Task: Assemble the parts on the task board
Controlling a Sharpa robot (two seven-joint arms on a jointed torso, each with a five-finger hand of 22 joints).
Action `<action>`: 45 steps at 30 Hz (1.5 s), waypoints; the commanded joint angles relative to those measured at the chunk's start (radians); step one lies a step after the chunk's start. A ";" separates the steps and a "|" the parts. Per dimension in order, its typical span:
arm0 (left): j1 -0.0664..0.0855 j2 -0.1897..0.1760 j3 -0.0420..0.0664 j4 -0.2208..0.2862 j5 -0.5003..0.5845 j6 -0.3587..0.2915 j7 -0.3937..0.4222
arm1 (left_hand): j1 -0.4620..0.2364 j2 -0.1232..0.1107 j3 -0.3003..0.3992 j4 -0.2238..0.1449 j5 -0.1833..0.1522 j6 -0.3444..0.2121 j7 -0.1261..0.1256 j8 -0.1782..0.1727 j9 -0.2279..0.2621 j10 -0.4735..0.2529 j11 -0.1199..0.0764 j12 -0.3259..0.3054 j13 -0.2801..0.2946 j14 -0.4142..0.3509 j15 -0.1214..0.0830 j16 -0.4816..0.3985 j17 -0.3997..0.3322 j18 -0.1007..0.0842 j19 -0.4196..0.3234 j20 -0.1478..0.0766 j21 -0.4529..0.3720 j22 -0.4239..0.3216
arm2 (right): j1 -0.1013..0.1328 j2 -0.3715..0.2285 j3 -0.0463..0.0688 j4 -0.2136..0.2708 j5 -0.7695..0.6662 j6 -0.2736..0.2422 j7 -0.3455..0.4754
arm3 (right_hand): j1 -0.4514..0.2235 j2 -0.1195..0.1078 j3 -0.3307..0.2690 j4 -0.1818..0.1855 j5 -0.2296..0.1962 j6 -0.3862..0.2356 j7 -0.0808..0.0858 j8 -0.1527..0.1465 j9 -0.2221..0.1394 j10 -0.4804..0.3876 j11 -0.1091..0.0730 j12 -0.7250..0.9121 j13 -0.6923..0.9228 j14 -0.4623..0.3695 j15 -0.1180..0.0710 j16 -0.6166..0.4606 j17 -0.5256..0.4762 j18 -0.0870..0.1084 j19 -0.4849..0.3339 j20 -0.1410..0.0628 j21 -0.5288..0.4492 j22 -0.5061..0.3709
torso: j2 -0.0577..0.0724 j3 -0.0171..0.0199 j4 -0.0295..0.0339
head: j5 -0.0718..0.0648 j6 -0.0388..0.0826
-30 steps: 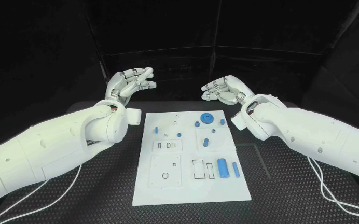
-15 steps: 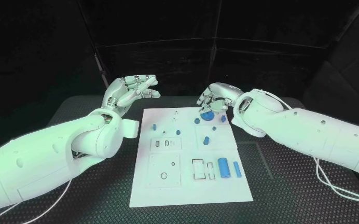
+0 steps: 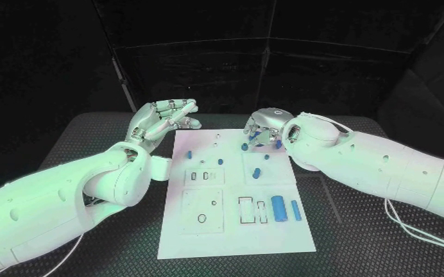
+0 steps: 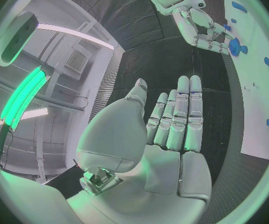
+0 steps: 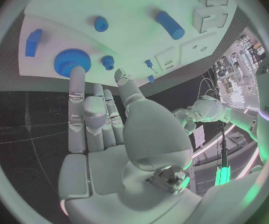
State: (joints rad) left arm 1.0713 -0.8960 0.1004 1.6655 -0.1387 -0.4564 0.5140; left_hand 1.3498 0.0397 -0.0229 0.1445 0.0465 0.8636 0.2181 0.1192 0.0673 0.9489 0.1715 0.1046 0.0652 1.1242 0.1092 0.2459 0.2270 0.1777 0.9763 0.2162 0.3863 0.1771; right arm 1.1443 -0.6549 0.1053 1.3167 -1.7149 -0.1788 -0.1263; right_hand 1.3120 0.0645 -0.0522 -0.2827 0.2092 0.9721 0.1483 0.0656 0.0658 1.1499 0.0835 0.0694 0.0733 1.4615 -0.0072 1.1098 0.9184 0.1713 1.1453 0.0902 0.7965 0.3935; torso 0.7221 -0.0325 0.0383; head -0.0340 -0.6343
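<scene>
Head view: the white task board [image 3: 236,222] lies lengthwise in the middle of the black tabletop [image 3: 92,142], with small blue parts scattered over its far and right portions. A blue gear-shaped disc [image 5: 71,60] sits near the board's far edge, with a blue block [image 5: 34,41] at the edge beside it and small blue pegs [image 5: 107,61] close by. Toward the near right of the board lie a thick blue cylinder [image 3: 276,208] and, just beside it, a thinner blue rod [image 3: 296,210], both lengthwise, next to rectangular cutouts [image 3: 246,210].

The right robot hand [image 3: 264,128] hangs over the far edge of the board, its fingers partly curled, holding nothing. In the right wrist view one fingertip [image 5: 77,73] lies at the rim of the gear-shaped disc; whether it actually touches cannot be told.

The left robot hand [image 3: 167,115] is raised just off the board's far left corner, above the tabletop. Its fingers [image 4: 185,109] are stretched out straight and side by side, thumb set apart, and it holds nothing.
</scene>
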 commanded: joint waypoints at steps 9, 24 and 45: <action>-0.002 0.003 0.001 0.004 -0.009 0.027 0.006 | 0.006 0.001 -0.003 -0.007 0.004 0.005 0.005 -0.012 -0.002 0.008 0.002 -0.008 -0.001 0.002 0.004 -0.012 0.004 0.004 0.009 0.001 0.004 0.001 | 0.004 0.018 0.001 -0.015 -0.061 0.073 -0.008 | 0.009 0.006 0.024 0.000 0.005 0.005 -0.009 0.004 0.002 0.007 -0.004 0.004 0.000 0.048 0.002 0.123 0.138 0.012 -0.020 0.001 0.053 0.033 | 0.024 -0.0029 0.0057 | 0.002 0.001; -0.002 0.004 0.001 -0.002 -0.009 0.030 0.004 | 0.005 0.002 -0.004 -0.008 0.004 0.005 0.007 -0.015 -0.002 0.006 0.004 -0.013 -0.002 0.000 0.005 -0.016 0.006 0.004 0.009 0.001 0.004 0.001 | 0.004 0.041 0.001 -0.035 -0.056 0.073 0.019 | 0.009 0.039 0.081 -0.003 -0.021 0.029 -0.008 0.006 0.002 0.054 -0.011 0.006 -0.003 0.057 -0.001 0.226 0.257 0.010 -0.028 -0.002 0.124 0.087 | 0.032 -0.0034 0.0083 | 0.000 -0.008; -0.002 0.003 0.001 -0.004 -0.009 0.035 -0.002 | 0.005 0.005 -0.005 -0.008 0.004 0.004 0.009 -0.019 -0.002 0.003 0.006 -0.018 -0.002 -0.002 0.006 -0.021 0.009 0.003 0.009 0.002 0.004 0.000 | 0.004 0.059 0.001 -0.057 -0.058 0.121 0.013 | 0.012 0.044 0.170 -0.006 -0.029 0.101 -0.005 0.015 0.003 0.102 -0.014 0.005 0.000 0.051 -0.005 0.258 0.283 -0.007 0.003 0.001 0.239 0.226 | 0.040 -0.0029 0.0086 | 0.003 -0.023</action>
State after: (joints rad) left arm 1.0679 -0.8937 0.1006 1.6602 -0.1418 -0.4346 0.5097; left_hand 1.3498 0.0397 -0.0257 0.1418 0.0465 0.8633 0.2180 0.1048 0.0665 0.9524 0.1752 0.0930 0.0646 1.1241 0.1092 0.2285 0.2353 0.1776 0.9799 0.2196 0.3863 0.1768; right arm 1.1497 -0.5966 0.1080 1.2620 -1.7646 -0.0845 -0.1140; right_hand 1.3144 0.1019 0.1089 -0.2881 0.1836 1.0648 0.1420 0.0774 0.0681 1.2442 0.0698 0.0728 0.0706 1.4614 -0.0071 1.3615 1.1981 0.1711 1.1321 0.0915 1.0144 0.5892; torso 0.7602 -0.0353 0.0473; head -0.0310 -0.6548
